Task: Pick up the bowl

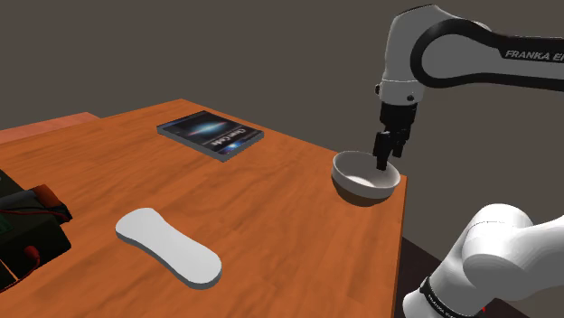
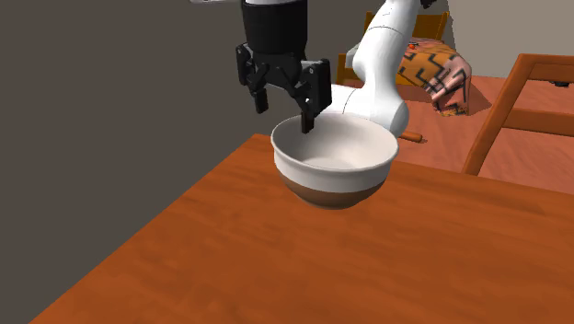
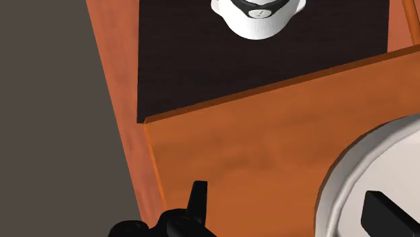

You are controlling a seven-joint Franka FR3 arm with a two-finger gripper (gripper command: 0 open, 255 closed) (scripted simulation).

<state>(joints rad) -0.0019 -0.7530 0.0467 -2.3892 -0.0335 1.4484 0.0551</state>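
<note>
The bowl (image 1: 364, 178), white inside with a brown lower band, sits upright at the corner of the wooden table (image 1: 271, 212) nearest the arm. My gripper (image 1: 387, 154) hangs over the bowl's rim, open. In the second exterior view the gripper (image 2: 284, 112) has one finger outside the bowl (image 2: 336, 166) and the other just at its rim. The wrist view has the gripper (image 3: 283, 195) straddling the rim: one fingertip over bare table, the other over the bowl's (image 3: 377, 165) white inside. Neither finger touches the bowl.
A dark book (image 1: 210, 134) lies at the table's far side and a flat white oblong thing (image 1: 168, 246) near the front. A black device (image 1: 27, 226) sits at the shoulder view's left edge. A wooden chair (image 2: 524, 101) stands beyond the table. The table's edge runs close by the bowl.
</note>
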